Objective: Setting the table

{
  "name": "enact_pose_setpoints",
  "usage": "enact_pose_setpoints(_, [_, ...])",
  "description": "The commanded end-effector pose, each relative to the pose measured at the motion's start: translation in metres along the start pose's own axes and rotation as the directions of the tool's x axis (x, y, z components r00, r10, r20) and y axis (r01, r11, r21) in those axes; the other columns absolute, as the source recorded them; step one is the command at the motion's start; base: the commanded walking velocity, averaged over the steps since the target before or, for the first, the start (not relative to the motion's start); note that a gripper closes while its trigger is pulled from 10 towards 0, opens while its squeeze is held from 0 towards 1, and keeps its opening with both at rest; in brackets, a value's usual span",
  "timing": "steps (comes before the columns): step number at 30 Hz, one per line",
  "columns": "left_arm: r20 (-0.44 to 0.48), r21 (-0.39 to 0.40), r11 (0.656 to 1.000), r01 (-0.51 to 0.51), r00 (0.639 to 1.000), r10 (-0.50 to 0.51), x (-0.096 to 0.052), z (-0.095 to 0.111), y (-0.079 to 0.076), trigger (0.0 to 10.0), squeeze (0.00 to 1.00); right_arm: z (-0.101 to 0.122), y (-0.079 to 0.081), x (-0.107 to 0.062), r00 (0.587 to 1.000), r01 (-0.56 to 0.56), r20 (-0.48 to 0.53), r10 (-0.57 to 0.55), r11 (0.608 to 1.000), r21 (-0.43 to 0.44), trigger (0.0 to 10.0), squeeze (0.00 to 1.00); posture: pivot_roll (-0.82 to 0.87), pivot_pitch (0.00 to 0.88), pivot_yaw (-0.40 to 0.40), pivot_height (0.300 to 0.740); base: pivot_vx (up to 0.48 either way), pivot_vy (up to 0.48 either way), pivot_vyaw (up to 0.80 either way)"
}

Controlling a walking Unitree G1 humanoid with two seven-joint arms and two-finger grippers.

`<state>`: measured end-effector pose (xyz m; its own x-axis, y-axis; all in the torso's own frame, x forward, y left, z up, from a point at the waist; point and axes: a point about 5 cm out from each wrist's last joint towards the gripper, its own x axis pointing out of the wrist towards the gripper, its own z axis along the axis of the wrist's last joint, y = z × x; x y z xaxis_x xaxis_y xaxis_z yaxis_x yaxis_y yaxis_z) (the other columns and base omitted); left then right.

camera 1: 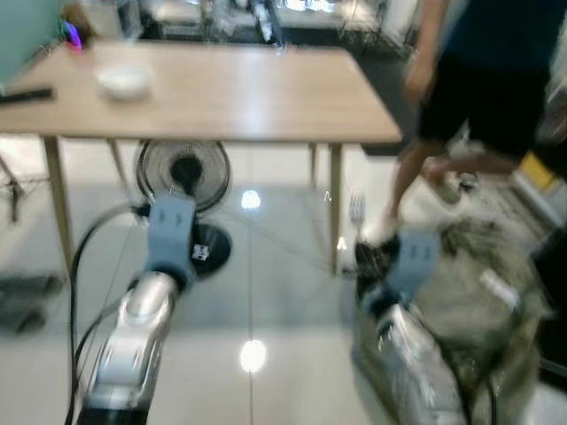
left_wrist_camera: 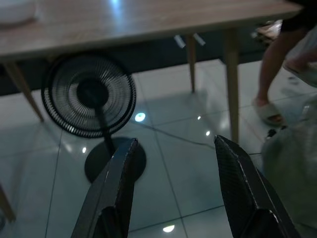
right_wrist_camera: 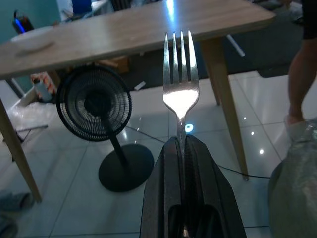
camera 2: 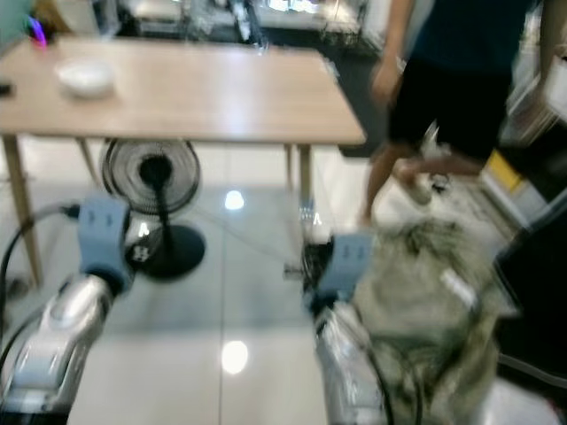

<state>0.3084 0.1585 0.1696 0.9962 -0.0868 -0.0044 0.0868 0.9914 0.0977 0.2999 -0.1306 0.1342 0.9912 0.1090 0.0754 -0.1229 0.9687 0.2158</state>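
- Looking from the head views, the right gripper [camera 1: 365, 257] is raised before the robot and holds a fork [camera 1: 357, 212] upright, tines up. The wooden table [camera 1: 266, 106] stands ahead with a white bowl [camera 1: 124, 81] on its far left part. A black fan [camera 1: 182, 177] stands under it, and a person [camera 1: 478, 88] walks at the right.
- Seen from the left wrist view, the left gripper [left_wrist_camera: 176, 193] is released, its fingers [left_wrist_camera: 119, 188] wide apart with nothing between, pointing toward the fan and floor.
- In the right wrist view, the right gripper is clenched on the fork handle, high on the stem. I judge the fork light, stiff and smooth, so it may slip or turn; the handle is the good place to hold.
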Motion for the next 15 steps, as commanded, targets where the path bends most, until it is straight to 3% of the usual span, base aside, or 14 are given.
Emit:
enact_pose_setpoints(1, [-0.005, -0.008, 1.0, 0.007, 1.0, -0.007, -0.0002, -0.0013, -0.0017, 10.0, 0.0, 0.0005, -0.0021, -0.0011, 1.0, 0.004, -0.001, -0.004, 1.0, -0.002, 10.0, 0.0, -0.04, 0.0, 0.035, 0.74, 0.0, 0.0, -0.8])
enact_pose_setpoints(2, [-0.005, -0.008, 1.0, 0.007, 1.0, -0.007, -0.0002, -0.0013, -0.0018, 10.0, 0.0, 0.0005, -0.0021, -0.0011, 1.0, 0.004, -0.001, -0.004, 1.0, -0.002, 10.0, 0.0, -0.04, 0.0, 0.035, 0.74, 0.0, 0.0, -0.8])
enact_pose_setpoints(15, [-0.011, -0.01, 1.0, 0.016, 1.0, -0.016, 0.0001, -0.0028, -0.0041, 10.0, 0.0, -0.0006, -0.0021, -0.002, 1.0, 0.002, -0.007, -0.002, 1.0, 0.009, 10.0, 0.0, -0.04, 0.0, 0.035, 0.74, 0.0, 0.0, 0.0])
